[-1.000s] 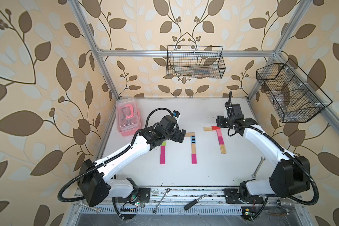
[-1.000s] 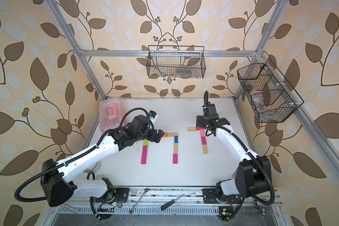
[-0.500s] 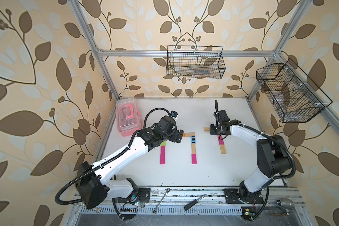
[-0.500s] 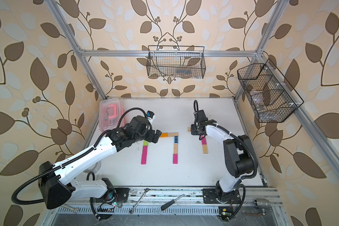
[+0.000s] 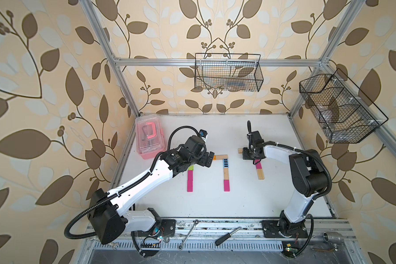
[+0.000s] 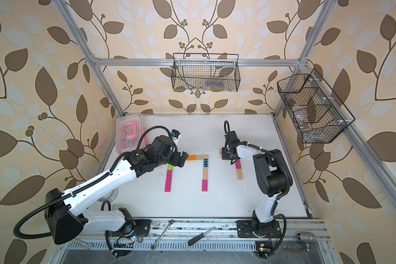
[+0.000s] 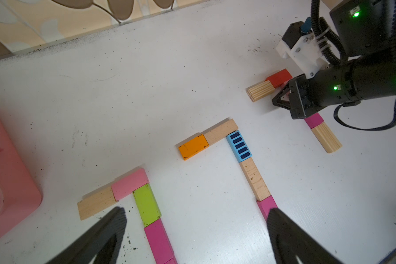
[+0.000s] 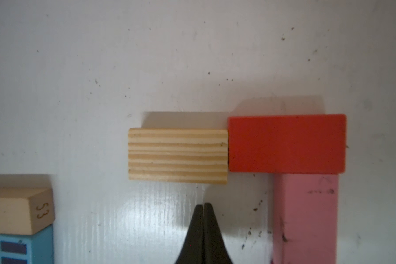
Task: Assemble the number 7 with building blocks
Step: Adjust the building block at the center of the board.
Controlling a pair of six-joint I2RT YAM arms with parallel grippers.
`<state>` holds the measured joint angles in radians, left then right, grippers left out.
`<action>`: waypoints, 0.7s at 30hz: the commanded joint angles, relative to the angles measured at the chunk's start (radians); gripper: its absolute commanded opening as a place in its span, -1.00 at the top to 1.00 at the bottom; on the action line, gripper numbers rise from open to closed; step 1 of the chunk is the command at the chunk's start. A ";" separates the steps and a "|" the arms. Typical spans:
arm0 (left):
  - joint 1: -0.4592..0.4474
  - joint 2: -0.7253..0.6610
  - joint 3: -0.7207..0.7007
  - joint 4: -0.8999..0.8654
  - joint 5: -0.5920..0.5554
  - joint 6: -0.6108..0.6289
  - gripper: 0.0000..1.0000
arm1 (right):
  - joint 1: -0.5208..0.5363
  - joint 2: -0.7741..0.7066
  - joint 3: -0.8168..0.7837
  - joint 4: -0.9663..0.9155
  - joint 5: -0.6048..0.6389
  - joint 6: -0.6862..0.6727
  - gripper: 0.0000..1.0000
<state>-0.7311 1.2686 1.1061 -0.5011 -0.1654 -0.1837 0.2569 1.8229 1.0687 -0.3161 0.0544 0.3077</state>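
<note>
Three 7 shapes of building blocks (image 5: 226, 176) lie flat side by side on the white bench (image 5: 215, 205). Farther, the left claw (image 7: 196, 228) hangs spread above the left shape. The right claw (image 8: 203, 208), pressed together and empty, is near the striped wood block (image 8: 178, 156) touching the red block (image 8: 286, 143).

This is a robotics lab cell: two arms (image 5: 146, 180) bolted to a rail (image 5: 215, 225) face a white surface (image 5: 215, 205) inside an aluminium-profile frame (image 5: 215, 62), with leaf-print wallpaper (image 5: 44, 91) (brown on cream), hanging wire baskets (image 5: 228, 75), and a wrench (image 5: 188, 234) and screwdriver (image 5: 228, 236) lying on the rail.
</note>
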 commanded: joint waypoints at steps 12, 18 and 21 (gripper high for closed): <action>0.010 -0.025 -0.005 0.011 -0.017 0.019 -0.98 | -0.017 0.051 0.032 0.023 -0.020 0.002 1.00; 0.010 -0.025 -0.006 0.011 -0.016 0.020 -0.98 | -0.020 0.067 0.050 0.017 -0.019 -0.002 0.99; 0.010 -0.025 -0.007 0.011 -0.016 0.019 -0.98 | -0.022 0.077 0.062 0.012 -0.019 -0.004 0.99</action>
<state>-0.7311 1.2686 1.1061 -0.5011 -0.1650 -0.1818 0.2398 1.8652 1.1038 -0.2859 0.0471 0.3099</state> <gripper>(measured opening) 0.988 0.048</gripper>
